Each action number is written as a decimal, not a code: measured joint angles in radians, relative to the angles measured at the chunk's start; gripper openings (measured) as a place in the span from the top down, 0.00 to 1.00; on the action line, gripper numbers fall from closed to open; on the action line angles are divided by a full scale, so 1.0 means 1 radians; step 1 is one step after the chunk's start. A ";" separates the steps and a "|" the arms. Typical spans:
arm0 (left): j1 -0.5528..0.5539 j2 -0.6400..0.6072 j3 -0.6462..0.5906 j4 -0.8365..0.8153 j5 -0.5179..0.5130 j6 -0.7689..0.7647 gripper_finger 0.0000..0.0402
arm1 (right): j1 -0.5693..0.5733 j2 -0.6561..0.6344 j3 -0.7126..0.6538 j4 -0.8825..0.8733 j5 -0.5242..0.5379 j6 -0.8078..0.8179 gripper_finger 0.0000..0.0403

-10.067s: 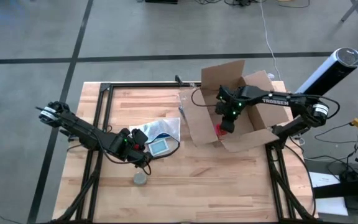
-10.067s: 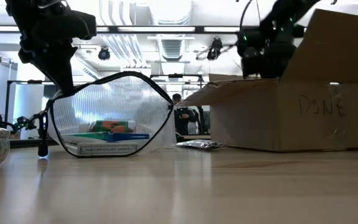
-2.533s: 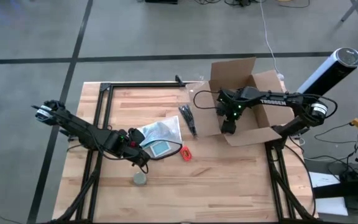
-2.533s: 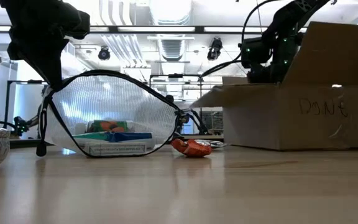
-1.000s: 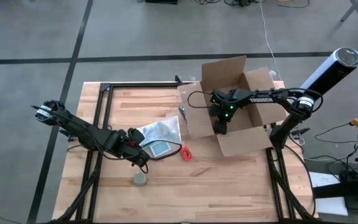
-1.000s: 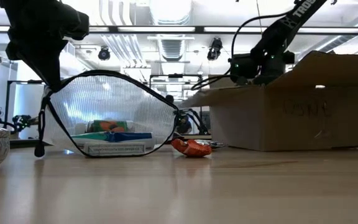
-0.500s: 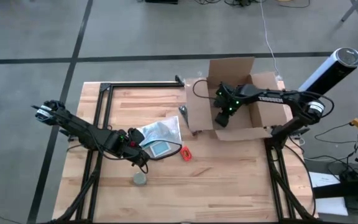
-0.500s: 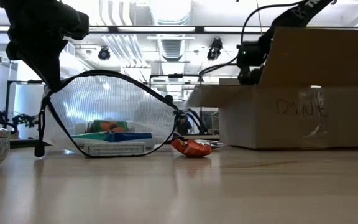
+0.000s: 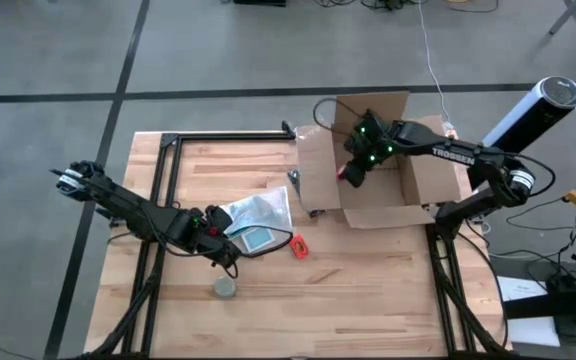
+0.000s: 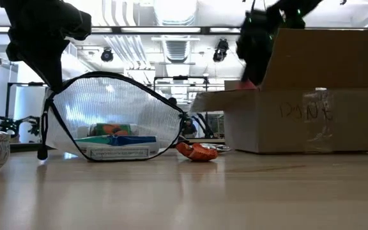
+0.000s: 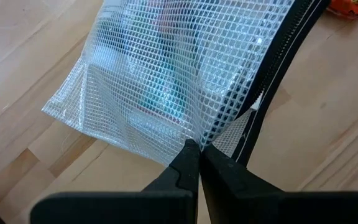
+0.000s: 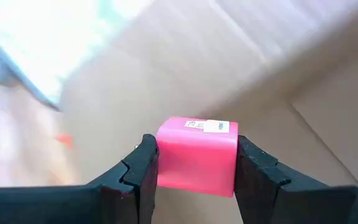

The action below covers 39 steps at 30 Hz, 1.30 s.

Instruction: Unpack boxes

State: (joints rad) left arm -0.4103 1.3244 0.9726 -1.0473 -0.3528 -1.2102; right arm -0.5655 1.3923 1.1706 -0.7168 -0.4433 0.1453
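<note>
Pouch [image 9: 251,218] lies at eight o'clock from the box [image 9: 388,170], where the right gripper [image 12: 194,180] clamps a pink block [image 12: 197,155] (left arm nearer).

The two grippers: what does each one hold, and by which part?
The right gripper clamps a small pink block by its two opposite sides. The left gripper pinches the translucent mesh zip pouch at its edge.

A light wooden table [image 9: 268,300] stands on a grey concrete floor [image 9: 218,50] crossed by dark lines. Beyond, a white ceiling [image 10: 171,13] carries pipes and spotlights.
</note>
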 joint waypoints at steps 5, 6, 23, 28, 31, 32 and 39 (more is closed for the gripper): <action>0.000 -0.016 0.000 -0.001 -0.031 0.000 1.00 | 0.081 0.015 0.100 0.052 -0.001 0.063 0.63; 0.000 -0.019 0.000 -0.003 -0.037 0.000 1.00 | 0.100 0.019 0.115 0.069 -0.002 0.079 0.64; 0.008 -0.035 0.000 -0.017 -0.056 0.000 1.00 | 0.446 0.172 0.176 0.427 -0.001 0.357 0.64; 0.010 -0.041 0.000 -0.003 -0.056 0.000 1.00 | 0.518 0.250 0.176 0.564 0.003 0.413 0.63; 0.011 -0.054 0.000 0.008 -0.057 0.000 1.00 | 0.540 0.292 0.176 0.616 0.006 0.436 0.64; 0.011 -0.058 0.000 0.009 -0.057 0.000 1.00 | 0.545 0.306 0.176 0.632 0.007 0.438 0.64; 0.020 -0.088 0.000 0.011 -0.085 -0.004 1.00 | 0.558 0.386 0.182 0.714 -0.024 0.412 0.63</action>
State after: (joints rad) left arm -0.3901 1.2363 0.9726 -1.0361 -0.4380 -1.2139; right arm -0.0071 1.7780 1.3529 -0.0025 -0.4676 0.5569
